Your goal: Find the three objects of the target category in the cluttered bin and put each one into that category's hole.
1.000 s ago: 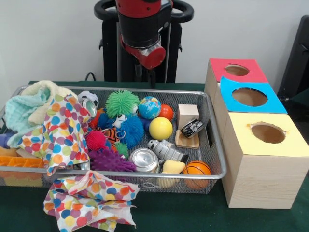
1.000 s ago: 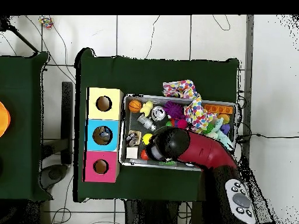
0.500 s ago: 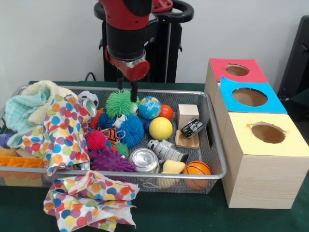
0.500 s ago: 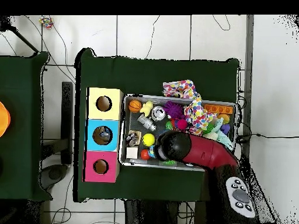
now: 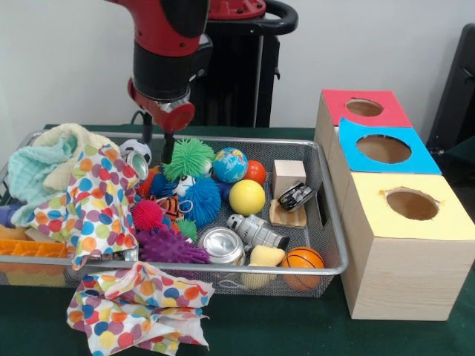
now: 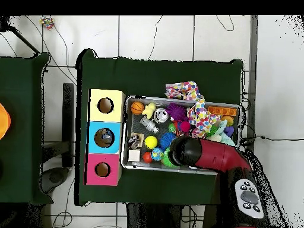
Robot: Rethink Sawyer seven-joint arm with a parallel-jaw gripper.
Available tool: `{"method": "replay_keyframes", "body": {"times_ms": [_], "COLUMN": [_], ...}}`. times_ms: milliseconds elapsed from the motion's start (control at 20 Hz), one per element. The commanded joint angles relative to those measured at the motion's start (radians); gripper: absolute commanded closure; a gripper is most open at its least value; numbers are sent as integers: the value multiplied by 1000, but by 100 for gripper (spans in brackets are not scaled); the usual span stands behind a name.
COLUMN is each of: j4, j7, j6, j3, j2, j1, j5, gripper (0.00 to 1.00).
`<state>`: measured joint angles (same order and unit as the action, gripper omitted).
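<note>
A wire bin (image 5: 330,222) holds a heap of toys: a green spiky ball (image 5: 188,157), a globe ball (image 5: 230,165), a yellow ball (image 5: 247,197), a basketball (image 5: 303,259), a soccer ball (image 5: 133,150), a blue spiky ball (image 5: 200,200), a toy car (image 5: 295,196) and a silver can (image 5: 223,245). My gripper (image 5: 157,147) hangs open and holds nothing, just left of the green spiky ball at the bin's back. In the overhead view the arm (image 6: 202,153) hides the gripper. To the right stand the red box (image 5: 364,110), blue box (image 5: 384,148) and yellow box (image 5: 412,204), each with a round hole.
A dotted cloth (image 5: 96,196) and a pale green towel (image 5: 37,167) cover the bin's left side. Another dotted cloth (image 5: 137,308) lies on the table in front. A wooden block (image 5: 288,176) and an orange brick (image 5: 30,248) are in the bin too.
In the front view the arm has swung left, from above the bin's back middle to beside the green spiky ball, and come down a little. The toys have not moved.
</note>
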<state>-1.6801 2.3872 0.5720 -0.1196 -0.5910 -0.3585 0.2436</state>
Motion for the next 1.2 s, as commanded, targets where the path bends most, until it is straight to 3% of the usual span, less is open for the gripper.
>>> {"method": "replay_keyframes", "body": {"times_ms": [50,500,1200], "j4": [106,129,122], "j7": [35,17,-10], "j6": [-108,-97,-53], "j3": [-31,-49,-27], "j2": [69,65,32], "j1": [0,0,-31], "j5": [88,109,77], "gripper": [0,0,0]}}
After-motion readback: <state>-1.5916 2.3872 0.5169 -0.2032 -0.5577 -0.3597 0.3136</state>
